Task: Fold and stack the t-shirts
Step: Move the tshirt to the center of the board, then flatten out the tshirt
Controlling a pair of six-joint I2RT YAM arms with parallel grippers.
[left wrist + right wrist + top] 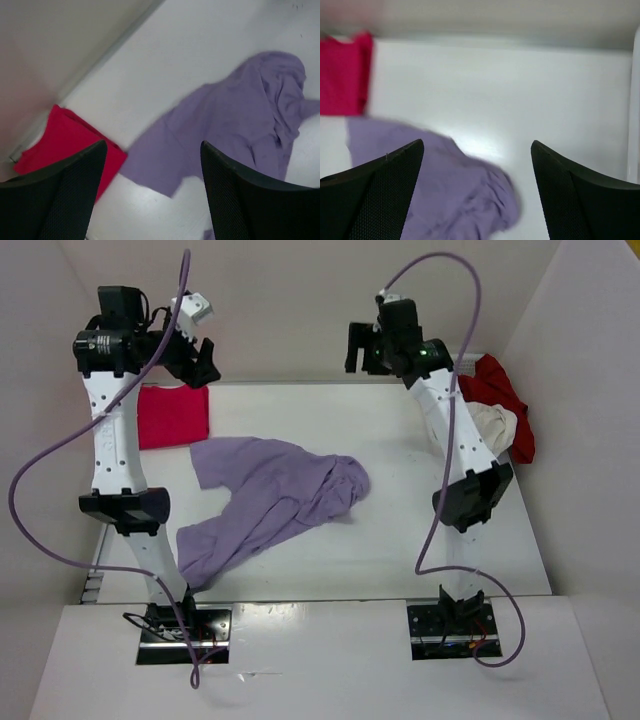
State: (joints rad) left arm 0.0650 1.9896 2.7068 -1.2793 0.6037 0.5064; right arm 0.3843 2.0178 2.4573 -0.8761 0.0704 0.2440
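Evidently the lavender shirt (270,505) is not in hand: it lies rumpled mid-frame on the tabletop (420,540). The magenta shirt (172,415) sits folded at upper left; the dark red shirt (495,385) and cream shirt (497,425) wait heaped at upper right. The left pincer (152,144) and right pincer (477,142) hang above, open and empty. Next, I judge, spread the lavender flat.

Right arm (452,423) hides part of the cream shirt (500,426) near three o'clock; wrist-view pink shirt (340,75) blurred, cut off towards ten
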